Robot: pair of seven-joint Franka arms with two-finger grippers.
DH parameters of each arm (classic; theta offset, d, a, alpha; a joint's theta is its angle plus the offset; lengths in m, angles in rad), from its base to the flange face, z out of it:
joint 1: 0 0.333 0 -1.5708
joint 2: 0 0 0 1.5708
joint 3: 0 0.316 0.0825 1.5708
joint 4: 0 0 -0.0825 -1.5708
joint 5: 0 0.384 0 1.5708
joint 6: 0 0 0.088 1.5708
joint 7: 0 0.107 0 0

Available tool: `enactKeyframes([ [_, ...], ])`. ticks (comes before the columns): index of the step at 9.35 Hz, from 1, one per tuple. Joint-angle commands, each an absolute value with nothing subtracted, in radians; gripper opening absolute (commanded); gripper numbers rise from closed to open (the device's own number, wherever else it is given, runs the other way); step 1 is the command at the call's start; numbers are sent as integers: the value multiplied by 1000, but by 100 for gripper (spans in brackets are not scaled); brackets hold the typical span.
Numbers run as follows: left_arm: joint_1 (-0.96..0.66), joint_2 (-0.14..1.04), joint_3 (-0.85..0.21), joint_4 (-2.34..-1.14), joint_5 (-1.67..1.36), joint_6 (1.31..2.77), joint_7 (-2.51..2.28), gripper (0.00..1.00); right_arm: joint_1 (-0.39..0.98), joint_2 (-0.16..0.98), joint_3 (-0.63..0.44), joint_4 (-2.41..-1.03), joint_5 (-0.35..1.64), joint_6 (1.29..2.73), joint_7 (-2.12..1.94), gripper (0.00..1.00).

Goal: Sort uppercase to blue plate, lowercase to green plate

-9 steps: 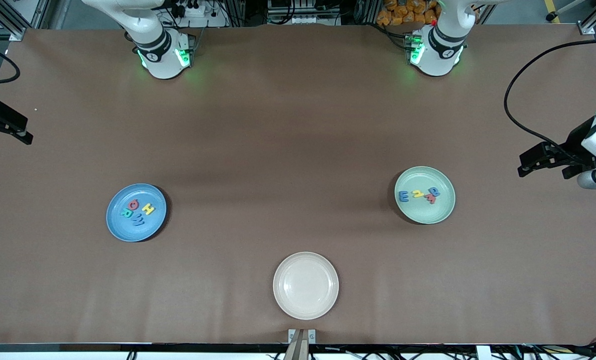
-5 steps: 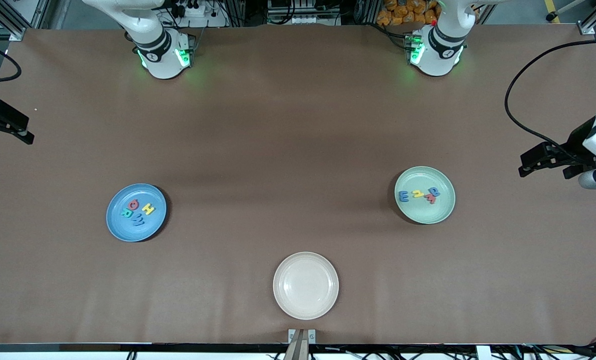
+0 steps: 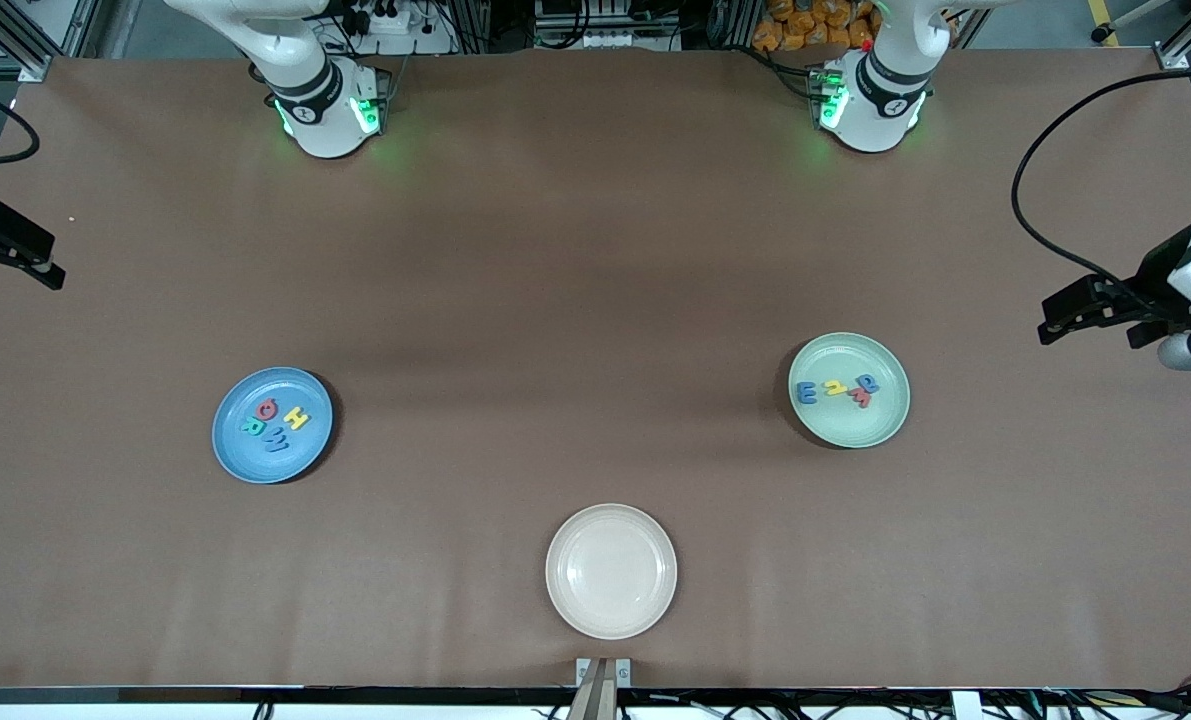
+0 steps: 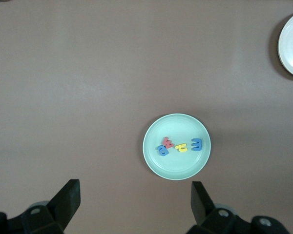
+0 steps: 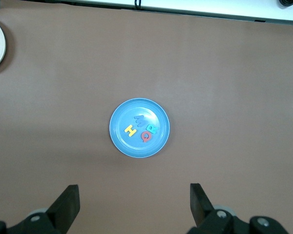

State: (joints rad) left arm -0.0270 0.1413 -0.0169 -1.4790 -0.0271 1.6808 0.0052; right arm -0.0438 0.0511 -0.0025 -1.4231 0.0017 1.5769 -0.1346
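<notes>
The table (image 3: 595,300) carries little risk now, as far as I can judge: both arms are pulled up and out to the table's ends, so the main hazard would be an arm sweeping low on its way back and knocking a plate or flicking the light foam letters off it. A second worry is a miscount, since the two w shapes differ mostly in size and colour and could be confused if anything were re-sorted.

The left gripper (image 4: 135,197) hangs high over the table near the left arm's end, its fingers spread wide and holding nothing. The right gripper (image 5: 134,197) hangs high at the right arm's end, also spread wide and empty.

The blue plate (image 3: 235,450) sits toward the right arm's end. On it lie the four capitals: the blue W (image 3: 278,438), the yellow H (image 3: 296,418), the teal R (image 3: 252,426) and the reddish Q (image 3: 266,407), close together near the middle.

The green plate (image 3: 850,425) sits toward the left arm's end. It holds the small letters in a short row: the blue m (image 3: 806,392), the yellow u-or-n shape (image 3: 836,387), the reddish w (image 3: 861,398) and the blue a (image 3: 868,382), the last two touching or overlapping.

The cream-white plate (image 3: 610,610) sits nearest the front camera, between the two, with nothing in it. The sorting looks finished.
</notes>
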Motion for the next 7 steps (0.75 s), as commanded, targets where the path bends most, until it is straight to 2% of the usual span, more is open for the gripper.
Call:
enactKeyframes([
  [1,-17,129,-28,-1470,-11,1648,28,100,-67,41,12,-1419,12,1563,-129,100],
  [7,-29,115,-28,-1476,-12,1646,15,100,-66,41,12,-1422,12,1529,-75,100],
])
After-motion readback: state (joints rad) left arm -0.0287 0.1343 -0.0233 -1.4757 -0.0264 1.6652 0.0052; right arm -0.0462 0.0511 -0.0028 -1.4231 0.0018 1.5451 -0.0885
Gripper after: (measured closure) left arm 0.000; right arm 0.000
